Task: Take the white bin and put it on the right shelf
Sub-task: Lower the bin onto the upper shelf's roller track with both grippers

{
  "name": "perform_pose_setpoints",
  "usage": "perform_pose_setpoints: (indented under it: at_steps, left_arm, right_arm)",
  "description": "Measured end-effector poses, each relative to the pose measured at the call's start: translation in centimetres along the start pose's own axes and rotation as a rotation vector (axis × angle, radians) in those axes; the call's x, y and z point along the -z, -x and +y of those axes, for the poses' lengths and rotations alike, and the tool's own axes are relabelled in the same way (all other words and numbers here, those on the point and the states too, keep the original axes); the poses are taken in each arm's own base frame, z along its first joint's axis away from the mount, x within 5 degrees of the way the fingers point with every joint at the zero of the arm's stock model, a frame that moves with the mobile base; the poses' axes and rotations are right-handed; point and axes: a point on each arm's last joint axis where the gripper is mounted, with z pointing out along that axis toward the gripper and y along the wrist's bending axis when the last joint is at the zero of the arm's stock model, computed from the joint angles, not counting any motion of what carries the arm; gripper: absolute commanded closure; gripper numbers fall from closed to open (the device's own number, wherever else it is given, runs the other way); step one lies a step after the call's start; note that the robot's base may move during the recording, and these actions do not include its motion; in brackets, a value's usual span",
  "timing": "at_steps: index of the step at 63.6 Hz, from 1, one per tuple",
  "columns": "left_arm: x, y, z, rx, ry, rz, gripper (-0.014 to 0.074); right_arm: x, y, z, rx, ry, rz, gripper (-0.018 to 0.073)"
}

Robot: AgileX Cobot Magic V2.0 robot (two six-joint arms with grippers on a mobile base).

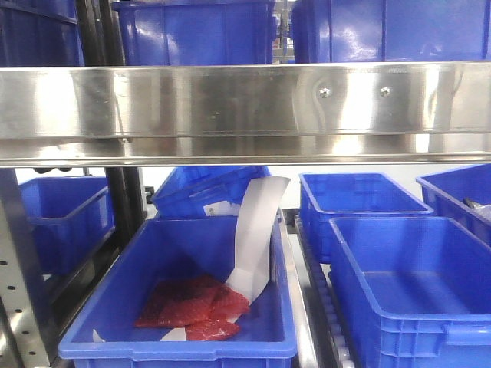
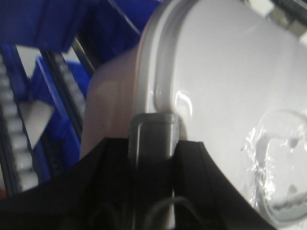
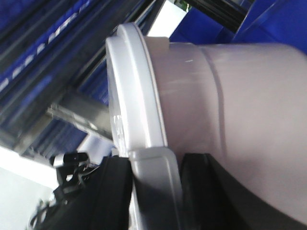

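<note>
The white bin fills both wrist views and is out of sight in the front view. In the left wrist view its white lid (image 2: 225,86) and pinkish side show, and my left gripper (image 2: 153,148) is shut on its grey end latch (image 2: 153,129). In the right wrist view the lid rim (image 3: 134,96) and pinkish body (image 3: 240,105) show, and my right gripper (image 3: 156,163) is shut on the pale latch (image 3: 153,167) at that end. The right shelf's shiny steel front rail (image 1: 230,107) with two screw heads crosses the front view. No gripper shows in the front view.
Blue bins stand above the rail (image 1: 192,31) and below it. One (image 1: 184,337) holds red packets (image 1: 192,307) and a white paper strip; another (image 1: 414,284) is at right. A perforated upright (image 1: 19,291) stands at left. Roller tracks (image 2: 12,124) lie beneath the white bin.
</note>
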Motion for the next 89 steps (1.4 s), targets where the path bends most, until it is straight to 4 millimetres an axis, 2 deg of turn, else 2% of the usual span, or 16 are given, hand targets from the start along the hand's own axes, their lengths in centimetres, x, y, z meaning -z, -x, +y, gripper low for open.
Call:
perform_pose_setpoints:
  at_steps: [15, 20, 28, 39, 56, 60, 63, 68, 73, 78, 83, 89]
  left_arm:
    - [0.6, 1.8, 0.9, 0.018, 0.076, -0.175, 0.0722]
    - [0.3, 2.1, 1.5, 0.024, 0.098, -0.210, 0.0722]
    - [-1.1, 1.9, 3.5, 0.054, 0.130, -0.208, 0.0722]
    - [-3.5, 0.9, 6.8, 0.111, 0.161, -0.154, 0.0722]
    - [-5.0, 0.0, 9.2, 0.126, 0.201, -0.105, 0.0704]
    - [-5.1, -0.2, 9.5, 0.115, 0.218, -0.093, 0.0665]
    - [-5.1, -0.3, 9.7, 0.102, 0.232, -0.082, 0.0606]
    - [-5.1, -0.4, 9.8, 0.080, 0.250, -0.066, 0.0504]
    - [-5.0, -0.6, 10.0, 0.051, 0.269, -0.045, 0.0346]
    - [-5.0, -0.9, 10.0, 0.028, 0.274, -0.010, 0.0204]
    - [-5.0, -1.2, 10.1, 0.004, 0.276, 0.028, 0.0108]
    - [-5.0, -1.5, 10.2, -0.012, 0.279, 0.061, 0.0074]
  right_arm:
    - [-5.0, 0.3, -2.1, -0.059, -0.003, 0.009, 0.0487]
    - [-6.7, 0.4, -3.0, -0.072, -0.012, 0.012, 0.0487]
    - [-8.5, 0.9, -4.7, -0.089, -0.027, 0.015, 0.0487]
    - [-10.2, 1.2, -7.9, -0.127, -0.068, 0.028, 0.0487]
    - [-11.7, 0.8, -12.0, -0.199, -0.114, 0.047, 0.0477]
    - [-11.9, 0.6, -12.5, -0.204, -0.119, 0.051, 0.0456]
    - [-12.0, 0.5, -12.8, -0.203, -0.122, 0.055, 0.0408]
    - [-12.2, 0.3, -12.9, -0.204, -0.115, 0.062, 0.0270]
    - [-12.2, 0.3, -12.7, -0.182, -0.109, 0.067, 0.0076]
    - [-12.4, 0.1, -12.4, -0.158, -0.091, 0.084, -0.0049]
    - [-12.4, -0.1, -12.1, -0.141, -0.069, 0.104, -0.0078]
    - [-12.4, -0.1, -11.8, -0.138, -0.044, 0.121, -0.0074]
